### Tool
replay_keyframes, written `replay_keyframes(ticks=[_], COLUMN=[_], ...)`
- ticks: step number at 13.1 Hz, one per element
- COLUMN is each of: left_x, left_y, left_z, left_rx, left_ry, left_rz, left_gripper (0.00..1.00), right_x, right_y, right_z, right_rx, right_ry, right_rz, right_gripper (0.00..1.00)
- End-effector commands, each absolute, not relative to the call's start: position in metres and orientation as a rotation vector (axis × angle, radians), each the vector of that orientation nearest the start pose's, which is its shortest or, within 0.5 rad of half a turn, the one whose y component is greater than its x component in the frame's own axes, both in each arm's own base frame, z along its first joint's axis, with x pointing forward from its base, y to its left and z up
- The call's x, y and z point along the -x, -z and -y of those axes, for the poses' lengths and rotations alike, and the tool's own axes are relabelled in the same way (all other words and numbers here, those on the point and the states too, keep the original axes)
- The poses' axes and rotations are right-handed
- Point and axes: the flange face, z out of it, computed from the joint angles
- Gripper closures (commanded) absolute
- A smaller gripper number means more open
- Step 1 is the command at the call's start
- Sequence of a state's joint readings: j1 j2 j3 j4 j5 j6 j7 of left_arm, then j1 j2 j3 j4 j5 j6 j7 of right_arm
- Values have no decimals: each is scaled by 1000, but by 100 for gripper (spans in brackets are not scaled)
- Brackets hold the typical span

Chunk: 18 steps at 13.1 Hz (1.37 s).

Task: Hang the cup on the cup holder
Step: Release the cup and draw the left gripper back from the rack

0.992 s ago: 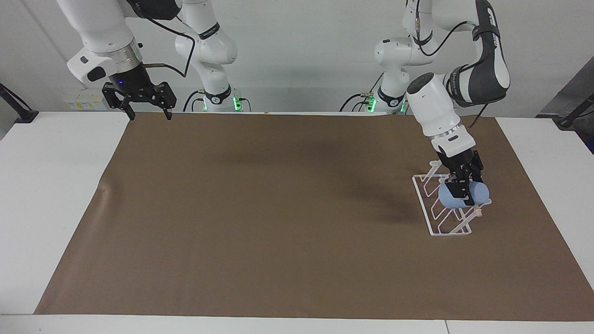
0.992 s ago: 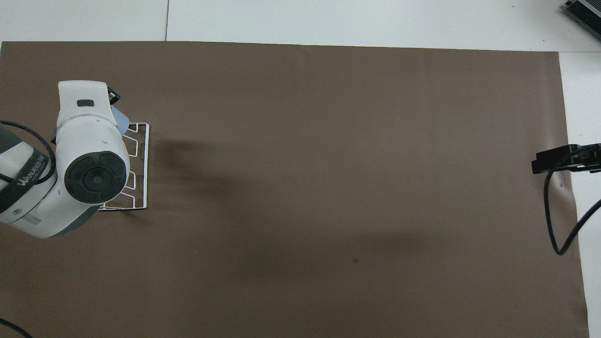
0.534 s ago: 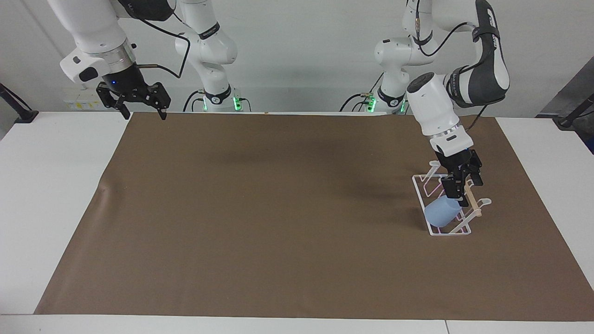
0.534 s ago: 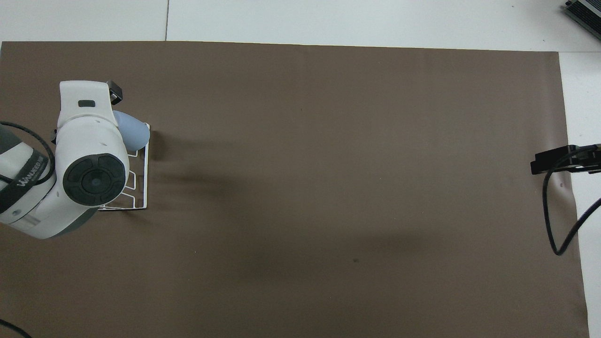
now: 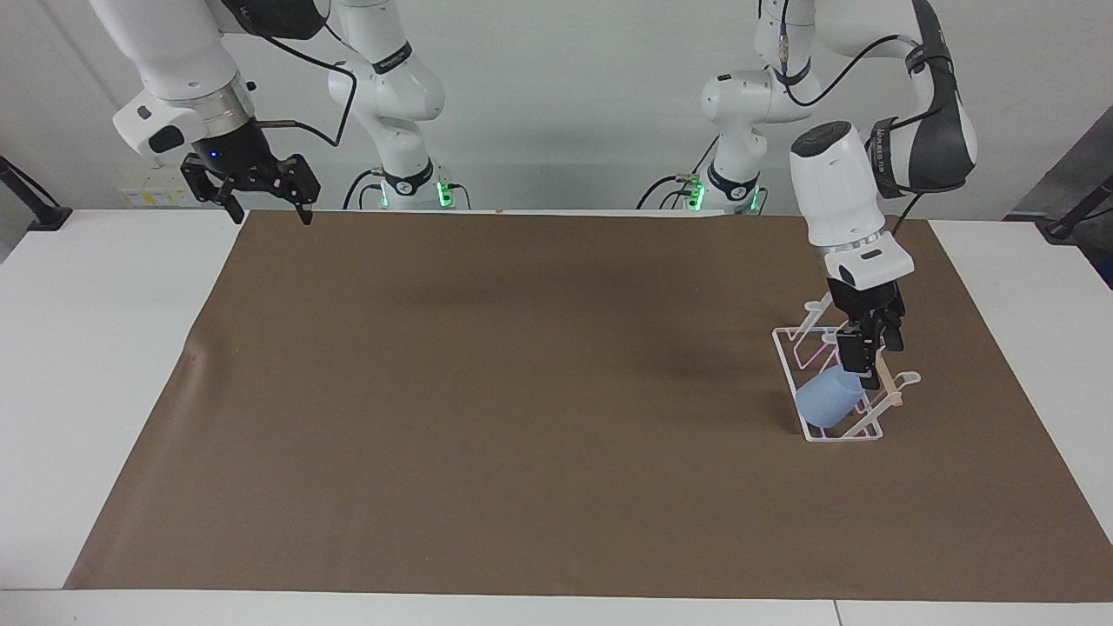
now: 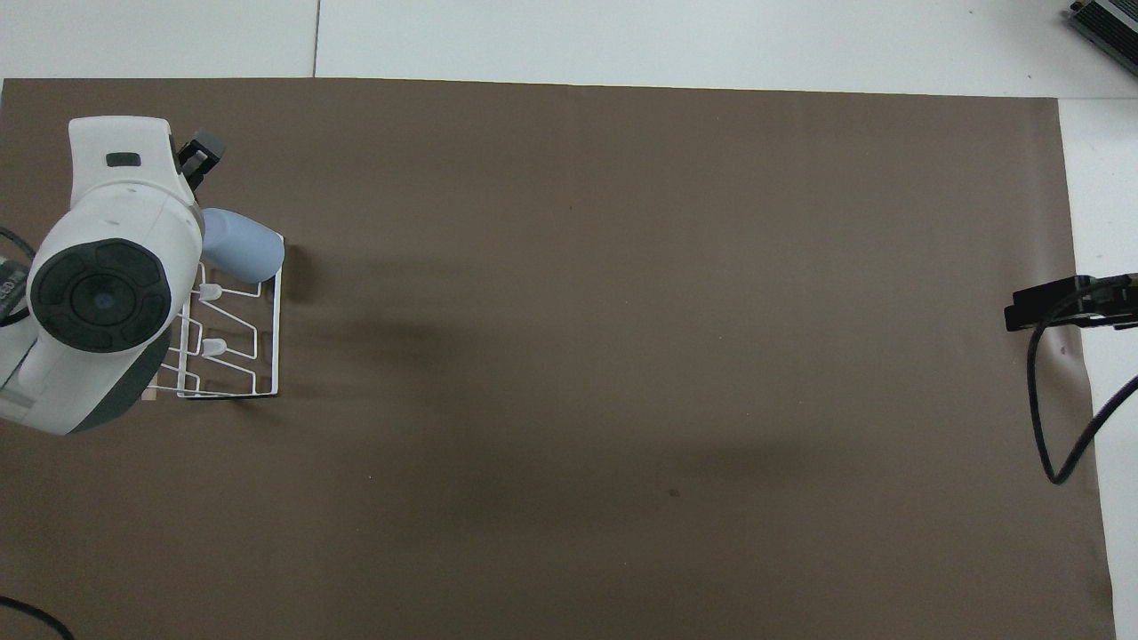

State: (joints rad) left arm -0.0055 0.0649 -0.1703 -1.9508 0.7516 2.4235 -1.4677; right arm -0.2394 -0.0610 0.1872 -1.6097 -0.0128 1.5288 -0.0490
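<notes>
Left gripper (image 5: 868, 358), released, hangs over the holder (image 5: 835, 382); below it the cup (image 5: 828, 400) sits tilted on a prong. Right gripper (image 5: 268, 193), fingers apart, waits over the mat (image 5: 522, 391) corner.

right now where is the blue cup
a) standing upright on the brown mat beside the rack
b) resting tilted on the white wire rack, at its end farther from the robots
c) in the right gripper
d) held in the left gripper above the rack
b: the cup lies slanted on the cup holder, at its end farther from the robots, while the left gripper is just above it and holds nothing.
</notes>
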Motion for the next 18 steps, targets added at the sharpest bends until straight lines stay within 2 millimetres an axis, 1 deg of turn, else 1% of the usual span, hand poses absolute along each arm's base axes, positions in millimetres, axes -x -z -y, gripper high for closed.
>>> replay_keyframes(ticks=[1, 2, 4, 6, 7, 9, 11, 12, 14, 16, 18], left_x=[-603, -600, -593, -578, -573, -567, -561, -558, -550, -545, -542], left_y=[-499, -506, -529, -551, -562, -583, -598, -601, -599, -599, -596], left_z=[111, 110, 114, 112, 110, 107, 103, 99, 92, 86, 75], left_rx=[2639, 2642, 2717, 2767, 2784, 2817, 2864, 2888, 2954, 2981, 3012], left_ry=[974, 948, 871, 777, 730, 618, 491, 419, 285, 217, 124], left_rz=[1183, 1210, 1279, 1225, 1170, 1088, 945, 850, 613, 364, 181], left_gripper=[0, 0, 0, 0, 0, 0, 0, 0, 0, 0, 0], right_x=[-522, -522, -522, -522, -522, -522, -522, -522, -522, -522, -522], right_y=[-636, -636, -636, -636, -636, -636, -636, -636, -636, -636, -636], right_z=[25, 25, 25, 24, 24, 24, 24, 24, 24, 24, 24], right_rx=[3162, 3162, 3162, 3162, 3162, 3162, 3162, 3162, 3162, 3162, 3162], right_ry=[-45, -45, -48, -45, -45, -45, -45, -45, -45, -45, -45], right_rz=[-31, -31, -31, -29, -29, -29, -29, -29, -29, -29, -29], right_gripper=[0, 0, 0, 0, 0, 0, 0, 0, 0, 0, 0])
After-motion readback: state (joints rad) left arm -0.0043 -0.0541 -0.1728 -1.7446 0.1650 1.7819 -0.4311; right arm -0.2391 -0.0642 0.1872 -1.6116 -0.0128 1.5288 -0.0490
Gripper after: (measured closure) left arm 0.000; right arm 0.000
